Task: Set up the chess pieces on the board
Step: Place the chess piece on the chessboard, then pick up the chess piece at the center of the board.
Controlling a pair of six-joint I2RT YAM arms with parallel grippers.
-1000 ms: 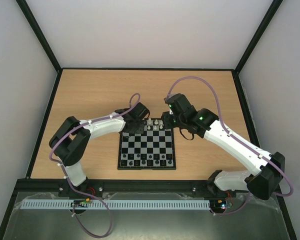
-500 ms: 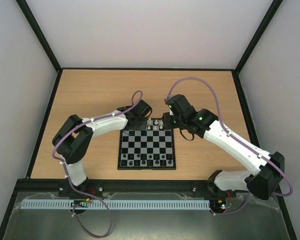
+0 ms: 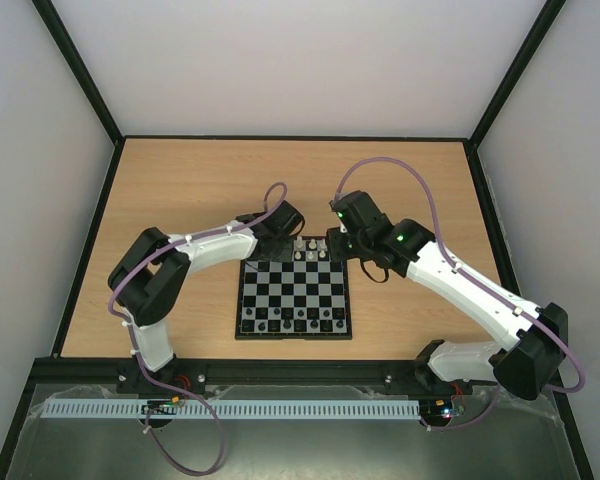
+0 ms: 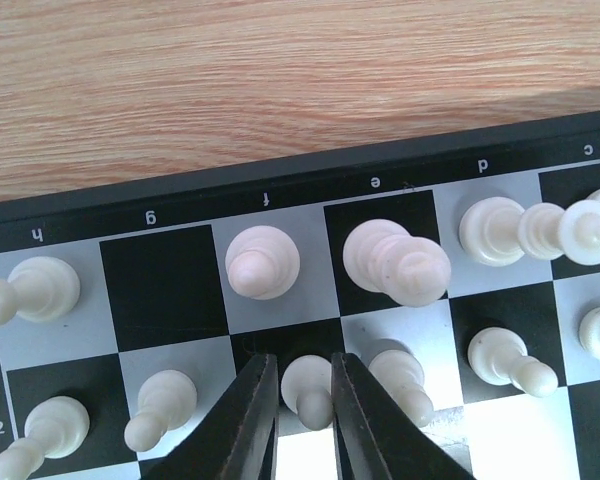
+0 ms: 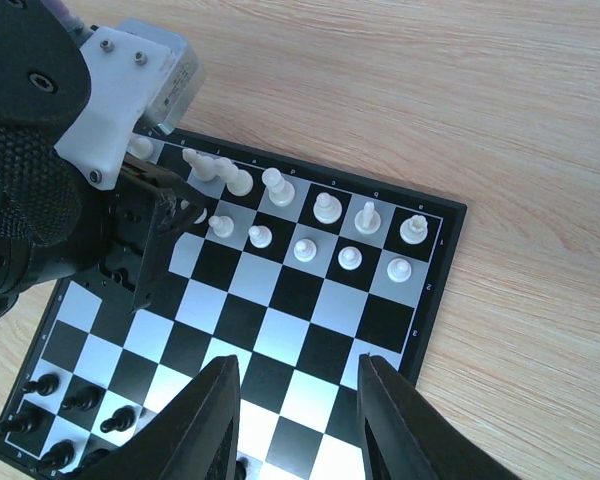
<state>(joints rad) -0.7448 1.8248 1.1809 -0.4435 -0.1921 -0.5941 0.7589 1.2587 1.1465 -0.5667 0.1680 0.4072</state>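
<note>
The board (image 3: 298,292) lies at the table's middle. Pale chess pieces (image 3: 311,250) stand in its two far rows. My left gripper (image 3: 277,241) is low over the far left corner. In the left wrist view it (image 4: 306,425) is shut on a white pawn (image 4: 308,385) that stands on a black square of the second row, between other pawns (image 4: 160,405). Back-row pieces (image 4: 262,262) stand just beyond. My right gripper (image 5: 298,420) is open and empty, well above the board (image 5: 280,330). The right wrist view shows the white pieces (image 5: 325,208) and the left gripper (image 5: 165,225).
Tiny black pieces (image 3: 295,320) stand in the board's near rows and show in the right wrist view (image 5: 75,400). Bare wooden table (image 3: 180,200) surrounds the board. The left arm's wrist (image 5: 40,200) crowds the board's far left corner. Black frame rails edge the table.
My left gripper has shifted a little toward the board's far edge, and its arm has swung slightly. The right arm has barely moved.
</note>
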